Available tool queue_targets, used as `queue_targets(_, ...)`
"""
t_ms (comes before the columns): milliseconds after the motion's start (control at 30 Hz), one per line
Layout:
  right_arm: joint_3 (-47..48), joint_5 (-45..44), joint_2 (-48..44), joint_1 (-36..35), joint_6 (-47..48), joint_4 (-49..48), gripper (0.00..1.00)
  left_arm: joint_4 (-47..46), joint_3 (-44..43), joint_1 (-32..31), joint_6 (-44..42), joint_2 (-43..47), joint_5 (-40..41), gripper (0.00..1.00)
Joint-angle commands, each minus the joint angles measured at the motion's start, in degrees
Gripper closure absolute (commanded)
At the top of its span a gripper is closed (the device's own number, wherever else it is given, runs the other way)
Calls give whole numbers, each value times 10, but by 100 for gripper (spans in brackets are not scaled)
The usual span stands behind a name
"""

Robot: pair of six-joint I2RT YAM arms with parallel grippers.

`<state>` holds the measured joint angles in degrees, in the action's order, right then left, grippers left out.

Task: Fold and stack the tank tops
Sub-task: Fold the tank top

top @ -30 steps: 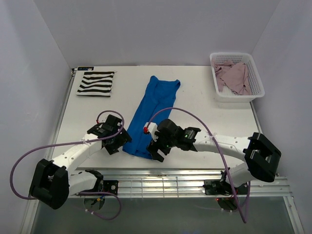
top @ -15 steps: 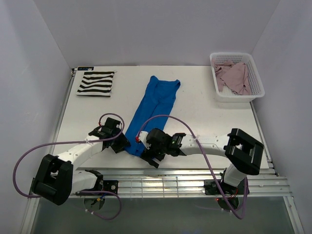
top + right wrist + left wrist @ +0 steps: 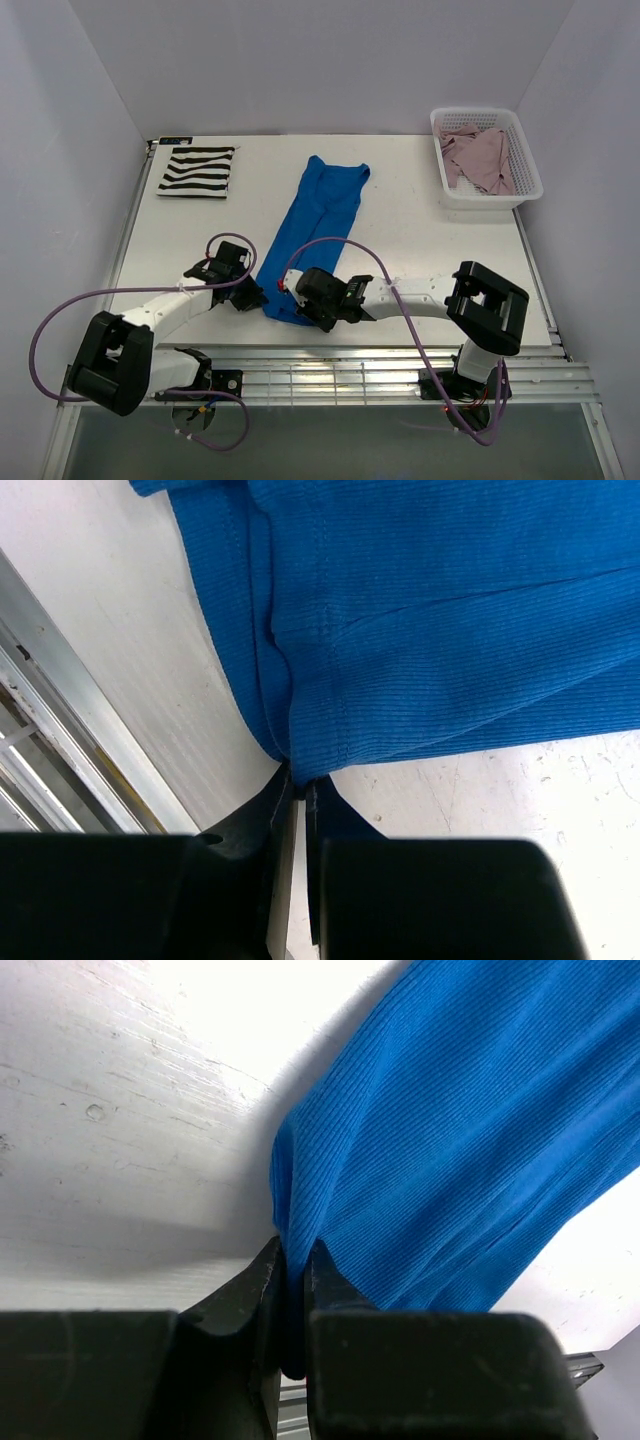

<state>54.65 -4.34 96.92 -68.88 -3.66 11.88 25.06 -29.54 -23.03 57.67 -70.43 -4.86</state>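
Note:
The blue tank top (image 3: 320, 215) lies stretched out lengthwise on the white table, its near end toward the arms. My left gripper (image 3: 258, 298) is shut on the near left corner of the blue cloth (image 3: 460, 1140), with a fold pinched between the jaws (image 3: 295, 1260). My right gripper (image 3: 303, 308) is shut on the near right hem corner of the blue top (image 3: 450, 610), the hem edge caught at the fingertips (image 3: 300, 778). The striped tank top (image 3: 197, 171) lies folded at the far left. The pink tank top (image 3: 485, 155) sits crumpled in the basket.
The white lattice basket (image 3: 478, 200) stands at the far right corner. A metal slatted rail (image 3: 330, 365) runs along the table's near edge, close behind both grippers, and shows in the right wrist view as the rail (image 3: 40, 730). Pale walls enclose the table on three sides.
Both grippers came down and inward to the near end of the blue top and went from open to shut on its two corners. The cloth's near edge has bunched slightly.

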Motion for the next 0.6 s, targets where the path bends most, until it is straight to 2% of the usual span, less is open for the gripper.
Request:
queue_targets(0, 16, -15, 0, -5, -21, -8, 92, 11, -5, 1, 2, 24, -6, 86)
queue_targets(33, 18, -22, -4, -4, -24, -5, 92, 11, -13, 1, -3, 26, -6, 88)
queue_targets(100, 19, -43, -13, -4, -31, -2, 92, 21, -26, 1, -11, 23, -5, 99)
queue_targets(333, 39, -52, -53, 29, -42, 16, 92, 24, -100, 1, -31, 0, -9, 100)
queue_targets(567, 60, -29, -68, 130, -14, 35, 92, 1, -198, 1, -68, -71, -15, 100)
